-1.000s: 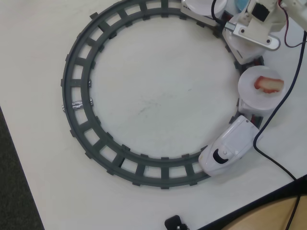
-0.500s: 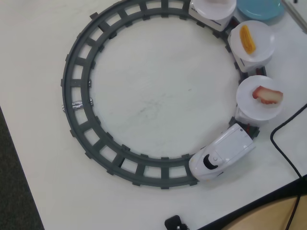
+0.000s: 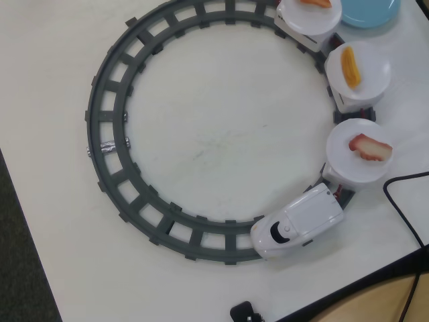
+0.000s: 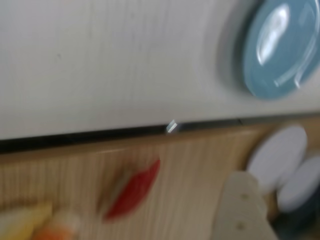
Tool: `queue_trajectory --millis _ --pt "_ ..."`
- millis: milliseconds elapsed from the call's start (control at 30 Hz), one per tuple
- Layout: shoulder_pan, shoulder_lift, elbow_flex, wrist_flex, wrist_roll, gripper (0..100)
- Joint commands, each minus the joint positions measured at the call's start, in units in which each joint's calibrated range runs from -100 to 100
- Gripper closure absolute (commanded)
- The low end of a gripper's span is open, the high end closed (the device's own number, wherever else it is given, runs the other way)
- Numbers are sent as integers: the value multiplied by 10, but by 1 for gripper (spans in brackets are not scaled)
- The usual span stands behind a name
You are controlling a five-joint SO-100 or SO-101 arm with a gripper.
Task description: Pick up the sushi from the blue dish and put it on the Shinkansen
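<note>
Jaws I cannot judge from my seat: in the wrist view only one pale finger (image 4: 245, 210) pokes up from the lower edge, blurred, with nothing seen against it, and the overhead view shows no arm at all. Reading the overhead view left to right, I see the grey ring of track (image 3: 107, 168) on the white table (image 3: 53, 80), the Shinkansen (image 3: 298, 228) nose-down at the lower right of the loop, then its three white plates (image 3: 342, 171) curving upward. The sushi (image 3: 350, 66) already lies on the middle plate, with a red-and-white piece (image 3: 370, 147) on the plate behind the engine. The blue dish (image 3: 369, 10) at the top right corner looks bare, as it does in the wrist view. I judge the placing done; what remains is simply parking the arm clear of the train.
</note>
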Motion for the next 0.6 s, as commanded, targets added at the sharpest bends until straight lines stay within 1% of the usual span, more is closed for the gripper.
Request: queue_trajectory --millis 0,100,200,267,300,400,567 --pt "101 -108 89 -61 4 70" --pt "151 -191 210 -121 4 81" --pt "187 -277 332 -154 1 93" --pt "201 -339 408 -167 3 98" --pt "203 -370 445 -169 4 99" --pt "206 -455 532 -170 4 98" --pt "206 -432 566 -187 4 98"
